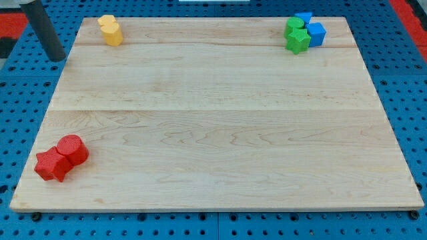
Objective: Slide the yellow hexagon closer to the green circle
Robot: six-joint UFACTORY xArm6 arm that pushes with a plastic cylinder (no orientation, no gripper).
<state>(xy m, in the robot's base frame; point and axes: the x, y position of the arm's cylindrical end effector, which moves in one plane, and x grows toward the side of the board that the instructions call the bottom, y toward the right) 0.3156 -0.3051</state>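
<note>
The tabletop (213, 133) is a pale wooden board that fills most of the view, and it lies on a blue perforated surface (407, 87).

The yellow blocks (110, 30) stand at about 11 o'clock on the tabletop, near its far edge. They are two pieces touching each other; I cannot tell with certainty which one is the hexagon, because their shapes merge together.

At about 1 o'clock, near the far right corner, there is a tight cluster. The green circle (293, 27) sits at the cluster's left side, and a second green block (299, 41) touches it at 6 o'clock. Two blue blocks (313, 30) press against the green ones at their 3 o'clock side. The yellow pair and this cluster are well apart, with bare wood between them.

At about 8 o'clock, near the close left corner, a red cylinder (73, 149) touches a red star-like block (52, 165).

The dark rod enters from the view's top left corner, and my tip (59, 59) is just outside the board's left edge, at about 8 o'clock from the yellow blocks, near them but not touching.

The arm carries no jaws, only this rod, so nothing is held.
</note>
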